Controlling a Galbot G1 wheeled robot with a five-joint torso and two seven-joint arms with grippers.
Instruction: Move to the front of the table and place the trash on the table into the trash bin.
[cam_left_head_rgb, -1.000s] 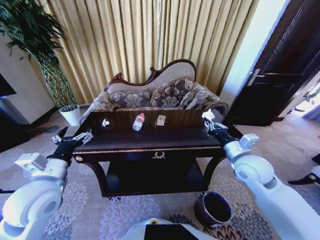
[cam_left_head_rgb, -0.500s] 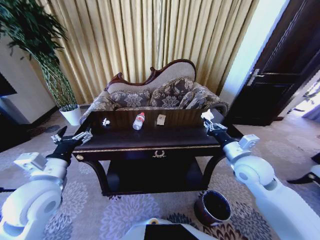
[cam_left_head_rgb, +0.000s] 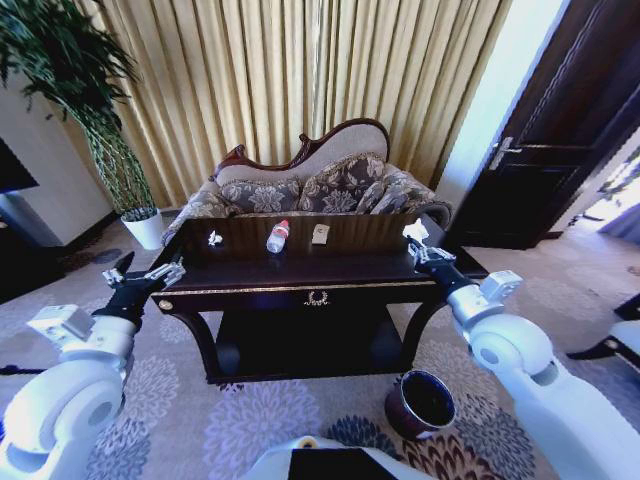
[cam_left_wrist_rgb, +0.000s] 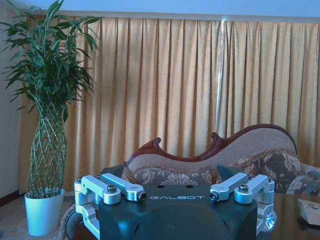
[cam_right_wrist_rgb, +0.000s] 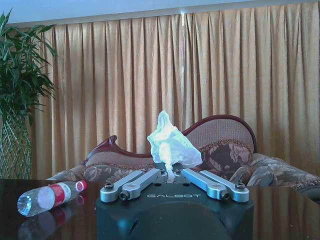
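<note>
White crumpled tissue scrap (cam_right_wrist_rgb: 170, 140) sits pinched in the right gripper (cam_left_head_rgb: 418, 248), above the dark glossy table (cam_left_head_rgb: 300, 275); carry it level, well back and down, over the maroon bin (cam_left_head_rgb: 420, 404). Left gripper (cam_left_head_rgb: 150, 281) hangs spread, idle

Table (cam_left_head_rgb: 300, 285) dead ahead, sofa (cam_left_head_rgb: 310, 190) right behind it, curtain behind that. On the table's far side, left to right: crumpled scrap (cam_left_head_rgb: 213, 238), bottle (cam_left_head_rgb: 277, 236) lying down, packet (cam_left_head_rgb: 320, 234). Bin (cam_left_head_rgb: 421, 404) on the floor, in front of the table's right end. Potted plant (cam_left_head_rgb: 95, 120) back left.
</note>
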